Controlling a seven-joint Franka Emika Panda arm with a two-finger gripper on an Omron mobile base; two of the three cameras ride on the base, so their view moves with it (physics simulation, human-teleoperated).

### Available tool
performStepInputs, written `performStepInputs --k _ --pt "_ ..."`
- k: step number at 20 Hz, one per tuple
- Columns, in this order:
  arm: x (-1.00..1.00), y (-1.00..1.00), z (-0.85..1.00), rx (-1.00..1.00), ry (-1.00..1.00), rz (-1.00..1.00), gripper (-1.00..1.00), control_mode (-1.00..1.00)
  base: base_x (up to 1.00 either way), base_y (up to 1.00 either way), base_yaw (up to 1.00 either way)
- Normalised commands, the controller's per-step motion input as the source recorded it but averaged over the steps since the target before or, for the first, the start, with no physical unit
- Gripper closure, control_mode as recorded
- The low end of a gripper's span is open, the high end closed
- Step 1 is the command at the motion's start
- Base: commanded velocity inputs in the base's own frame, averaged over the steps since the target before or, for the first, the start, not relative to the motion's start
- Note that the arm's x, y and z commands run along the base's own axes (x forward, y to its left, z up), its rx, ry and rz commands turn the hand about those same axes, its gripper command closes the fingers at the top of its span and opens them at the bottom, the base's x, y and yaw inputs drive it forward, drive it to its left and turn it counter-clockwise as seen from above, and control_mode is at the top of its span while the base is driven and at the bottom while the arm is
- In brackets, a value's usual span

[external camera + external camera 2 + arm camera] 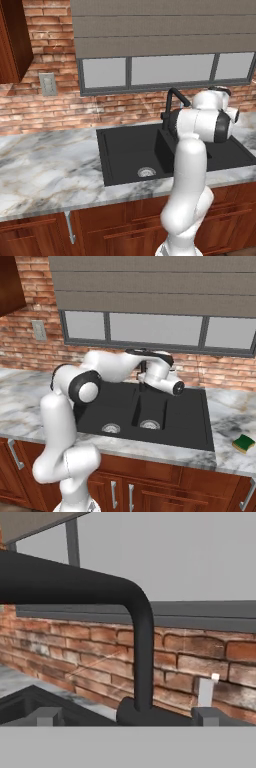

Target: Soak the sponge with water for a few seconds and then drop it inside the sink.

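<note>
The black sink (195, 421) sits in a marble counter (45, 170) under a brick wall (55, 107) and window. The arm (105, 368) reaches over the basins to the faucet (137, 637), its gripper (127, 717) spread wide and empty just before the faucet base. The sponge (243, 443) lies on the counter right of the sink, well apart from the gripper.

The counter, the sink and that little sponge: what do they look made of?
Counter: looks like polished marble, white with grey veins. Sink: matte black, perhaps composite or coated metal, without glare; its drains look like shiny metal. Sponge: seemingly soft yellow foam under a rougher dark green scrubbing face.
</note>
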Motion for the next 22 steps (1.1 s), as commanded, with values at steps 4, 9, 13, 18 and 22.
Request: performStepInputs --k 4,9,13,18,22 --pt "0.16 -0.16 -0.18 0.0 -0.04 0.0 -1.0 -1.0 0.0 0.0 0.0" --pt "0.14 -0.28 -0.18 0.0 -0.05 0.0 -1.0 -1.0 0.0 0.0 0.0" --pt "0.15 -0.1 -0.04 0.0 -0.03 0.01 -1.0 -1.0 0.0 0.0 0.0" --pt "0.07 0.0 0.0 0.0 -0.02 0.05 -1.0 -1.0 0.0 0.0 0.0" --pt "0.09 0.02 -0.01 0.0 0.0 0.06 -1.0 -1.0 0.0 0.0 0.0"
